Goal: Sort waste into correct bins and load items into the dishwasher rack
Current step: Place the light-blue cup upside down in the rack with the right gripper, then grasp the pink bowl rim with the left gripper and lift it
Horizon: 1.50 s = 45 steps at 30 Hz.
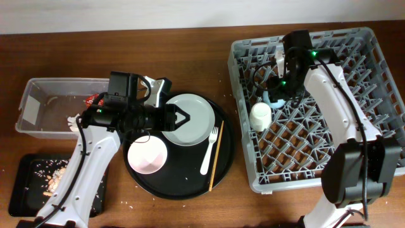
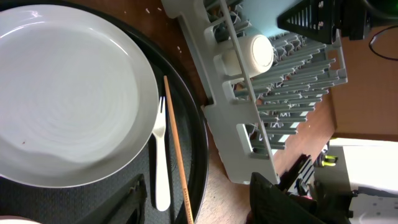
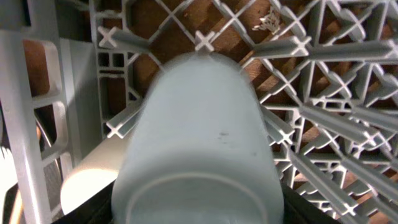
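Light blue cup (image 3: 198, 143): low inside the dishwasher rack (image 1: 386, 76), in its left-hand part. It is tilted, base toward the wrist camera and mouth pointing down among the pegs. Whether it touches the lattice cannot be told. The surface is smooth and matt, with no soiling visible beyond a faint speck. It looks rigid and should seat without deforming. The right gripper (image 1: 279, 90) is opening around this cup, and dark finger edges show at either side of its base in the wrist view. The cream cup (image 1: 260, 116) lies just beside it, already in the rack. Step in hand, by judgement: placing the second cup, with loading under way and not complete. The next move calls for releasing the cup so that it rests between pegs, clear of the cream cup. The gripper should then lift straight out so the fingers do not drag the cup. Left gripper (image 2: 198, 186): fingers spread and holding nothing, hovering over the round black tray (image 1: 177, 180) at the edge of the pale grey-green plate (image 1: 196, 120). Outstanding on that tray are the plate, a white fork (image 1: 209, 154), a wooden chopstick (image 1: 215, 161) lying alongside the fork, and a pinkish-white bowl (image 1: 147, 156). The clear tub (image 1: 38, 95) and the shallow black tray (image 1: 25, 190) stand at the left of the table (image 1: 190, 44), both with waste inside.
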### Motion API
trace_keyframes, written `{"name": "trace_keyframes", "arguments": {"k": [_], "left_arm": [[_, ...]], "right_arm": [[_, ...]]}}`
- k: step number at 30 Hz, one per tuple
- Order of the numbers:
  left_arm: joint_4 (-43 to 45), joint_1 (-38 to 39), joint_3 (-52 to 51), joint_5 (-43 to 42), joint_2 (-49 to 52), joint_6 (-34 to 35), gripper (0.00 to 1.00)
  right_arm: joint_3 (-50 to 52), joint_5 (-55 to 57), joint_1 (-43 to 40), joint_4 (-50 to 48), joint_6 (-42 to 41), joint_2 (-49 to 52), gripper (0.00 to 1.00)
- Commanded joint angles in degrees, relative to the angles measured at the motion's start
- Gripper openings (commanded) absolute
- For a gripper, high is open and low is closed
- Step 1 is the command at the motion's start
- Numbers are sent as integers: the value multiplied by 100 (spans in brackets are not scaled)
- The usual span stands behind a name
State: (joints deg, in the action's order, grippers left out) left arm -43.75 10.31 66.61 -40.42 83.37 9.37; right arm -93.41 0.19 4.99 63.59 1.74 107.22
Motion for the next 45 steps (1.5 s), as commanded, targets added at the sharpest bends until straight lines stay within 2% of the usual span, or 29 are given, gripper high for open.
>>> {"name": "trace_keyframes", "arguments": {"k": [1, 2, 4, 6, 9, 10, 12, 13, 15, 18, 22, 24, 32, 33, 35, 36, 40, 44, 45], "left_arm": [[-7, -20, -20, 0, 57, -70, 53], [-9, -20, -20, -2, 57, -70, 53], [15, -22, -20, 0, 57, -70, 52], [-9, -26, -20, 420, 57, -68, 51], [-365, -26, -20, 1519, -9, 46, 43], [-662, -26, -20, 2323, -142, 179, 44], [-1298, -26, -20, 3958, -507, 529, 45], [-1606, -26, -20, 4485, -608, 649, 49], [-2234, -26, -74, 5132, -621, 951, 50], [-1958, -26, -680, 5587, -621, 1445, 50], [-911, -26, -1777, 5233, -621, 1445, 50], [-691, -44, -2052, 4957, -621, 1443, 49], [-275, -234, -2168, 4122, -621, 1440, 49], [-297, -234, -2168, 4124, -619, 1434, 49], [-304, -240, -2168, 4846, -621, 1331, 49], [-304, -289, -2168, 4903, -619, 1335, 49], [-306, -286, -2177, 4833, -533, 1333, 49], [173, -286, -2531, 4570, -420, 1333, 49], [232, -286, -2531, 4317, -420, 1333, 38]], "right_arm": [[-11, 52, 17, -24, -33, 22, 81], [-74, 52, 17, 26, -33, 22, 84], [-485, 26, 17, 343, -33, -50, 85], [-1180, -439, 20, 951, -31, -286, 86], [-1650, -1196, 24, 1558, -31, -772, 95], [-1650, -1591, 24, 1718, -31, -898, 99], [-1648, -1950, 24, 2103, -33, -890, 99], [-1648, -1950, 24, 2251, -33, -881, 99], [-1648, -1947, 24, 2371, -33, -876, 99], [-1648, -1947, 24, 2365, -33, -876, 99], [-1648, -1947, 24, 2365, -33, -876, 99], [-1648, -1947, 24, 2365, -33, -876, 99], [-1648, -1947, 24, 2365, -33, -876, 99], [-1648, -1947, 24, 2365, -33, -876, 99], [-1648, -1947, 24, 2365, -33, -876, 99], [-1648, -1947, 24, 2365, -33, -876, 99], [-1648, -1947, 24, 2365, -33, -876, 99], [-1648, -1947, 24, 2365, -33, -876, 99], [-1648, -1947, 24, 2365, -33, -876, 99]]}}
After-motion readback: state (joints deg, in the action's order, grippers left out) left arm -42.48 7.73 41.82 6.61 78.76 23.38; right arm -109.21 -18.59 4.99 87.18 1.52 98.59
